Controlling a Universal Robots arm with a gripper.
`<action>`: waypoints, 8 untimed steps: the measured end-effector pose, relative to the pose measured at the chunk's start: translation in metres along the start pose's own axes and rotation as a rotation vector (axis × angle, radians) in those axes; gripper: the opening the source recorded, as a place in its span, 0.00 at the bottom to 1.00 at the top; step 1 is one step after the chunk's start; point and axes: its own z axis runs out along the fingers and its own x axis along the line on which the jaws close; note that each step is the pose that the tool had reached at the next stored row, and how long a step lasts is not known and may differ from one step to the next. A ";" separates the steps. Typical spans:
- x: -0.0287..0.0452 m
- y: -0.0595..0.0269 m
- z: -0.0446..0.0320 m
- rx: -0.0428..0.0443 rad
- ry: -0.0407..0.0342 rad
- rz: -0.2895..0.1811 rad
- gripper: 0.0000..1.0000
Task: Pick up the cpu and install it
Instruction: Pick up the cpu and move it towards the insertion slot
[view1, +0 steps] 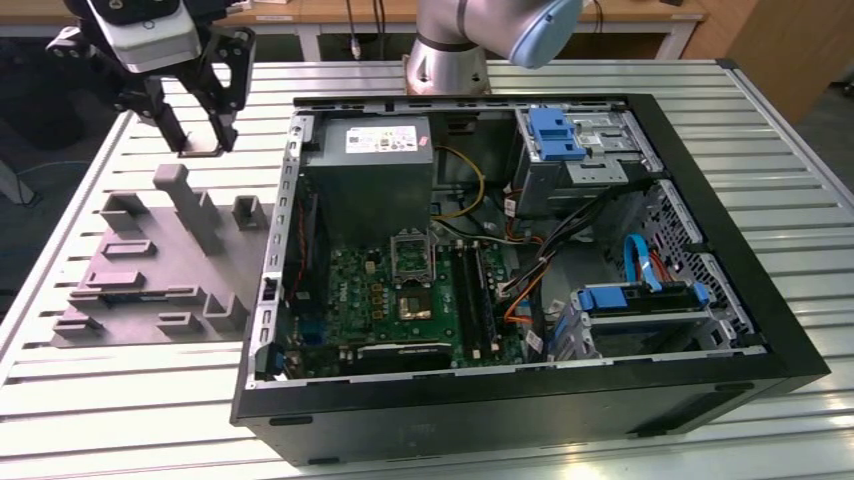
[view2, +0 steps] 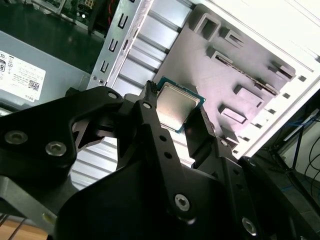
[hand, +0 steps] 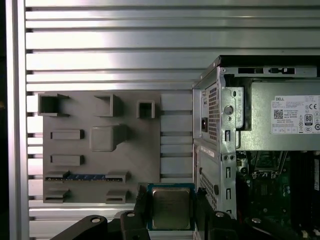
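The pincer (view1: 199, 143) hangs at the exterior view's left, outside the open computer case (view1: 747, 330), above the slatted metal counter (view1: 134, 400). It is narrowed onto the cpu (view2: 177, 102): in both wrist views the black fingers (view2: 155, 130) press against two opposite edges of the small square chip, whose pale metal top faces the cameras. The cpu (hand: 171, 207) sits between the fingertips over the edge of a grey moulded fixture (hand: 100, 145) that lies flat on the counter just beside the case. Inside the case, the green circuit board (view1: 387, 300) lies on the bottom with its silver-framed socket (view1: 411, 255) near the middle, and a grey power supply (view1: 374, 165) sits beyond it. The cpu is well apart from that socket
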 end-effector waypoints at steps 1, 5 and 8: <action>-0.0001 -0.0016 0.0000 -0.0001 0.0000 0.000 0.47; -0.0009 -0.0092 0.0002 -0.0001 0.0000 0.000 0.47; -0.0040 -0.0109 0.0004 -0.0001 0.0001 0.000 0.47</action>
